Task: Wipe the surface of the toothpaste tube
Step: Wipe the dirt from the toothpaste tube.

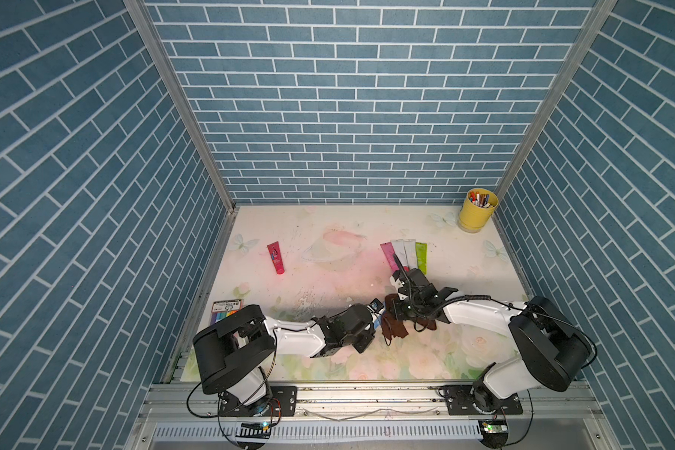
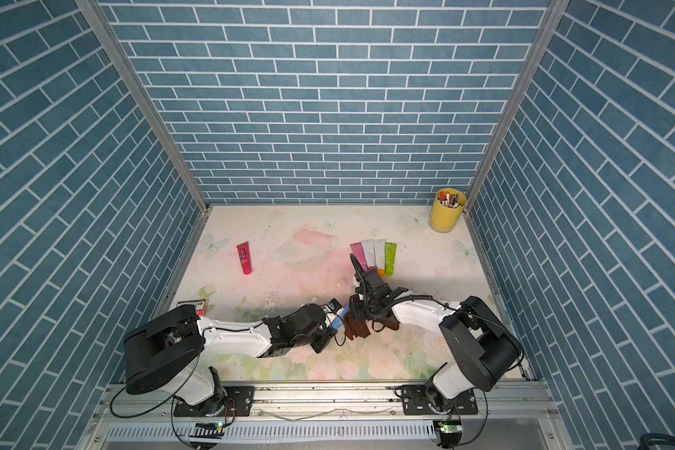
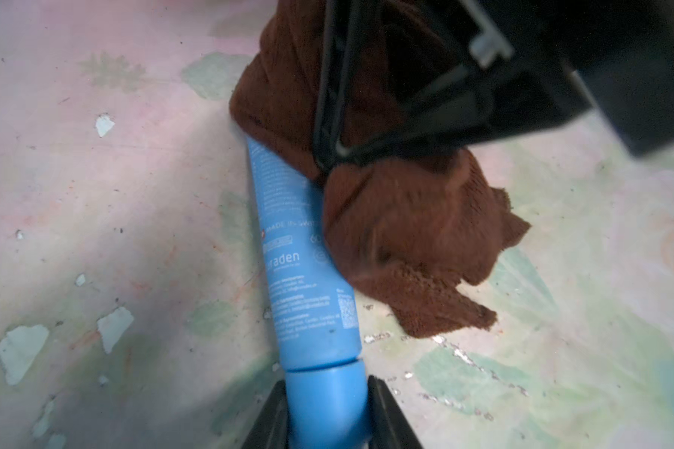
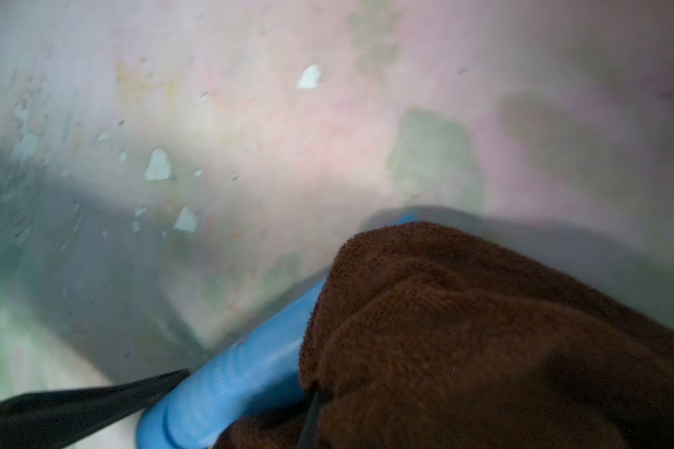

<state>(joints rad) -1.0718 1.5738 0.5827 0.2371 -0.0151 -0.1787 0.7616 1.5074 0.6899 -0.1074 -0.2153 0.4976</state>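
The left gripper (image 3: pixel 327 410) is clamping the blue toothpaste tube (image 3: pixel 304 272) by its cap over the front middle of the table (image 1: pixel 464 257) while the right gripper (image 3: pixel 333 155), closed on the brown cloth (image 3: pixel 405 233), is wiping it; next, probably, the cloth is needing to slide toward the bare cap end

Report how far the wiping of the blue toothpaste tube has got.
Done: left gripper clamps the blue tube at its cap end; right gripper is shut on the brown cloth. In hand: the cloth lies against the tube's far half. Left: likely the printed stretch nearer the cap, now uncovered.
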